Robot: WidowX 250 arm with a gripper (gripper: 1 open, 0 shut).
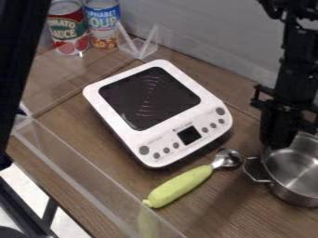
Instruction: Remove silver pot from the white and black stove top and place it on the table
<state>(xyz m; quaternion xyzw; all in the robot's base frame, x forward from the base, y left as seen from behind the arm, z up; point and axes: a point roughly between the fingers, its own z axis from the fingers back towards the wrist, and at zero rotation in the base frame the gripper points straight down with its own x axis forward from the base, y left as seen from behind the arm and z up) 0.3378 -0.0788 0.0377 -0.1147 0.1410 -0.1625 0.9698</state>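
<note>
Single camera view. Silver pot [293, 176] sits on the table [87, 158] at near right, off the stove top [158, 110] and just right of it. Gripper [281, 139] hangs at the pot's far rim; whether the jaws grip the rim or stand apart cannot be told. Stove top is centre, black glass bare. A yellow-green spoon-like piece [191, 183] with a metal head lies near the stove's near edge. Two cans [85, 26] at far left; labels read tomato sauce and alphabet soup.
</note>
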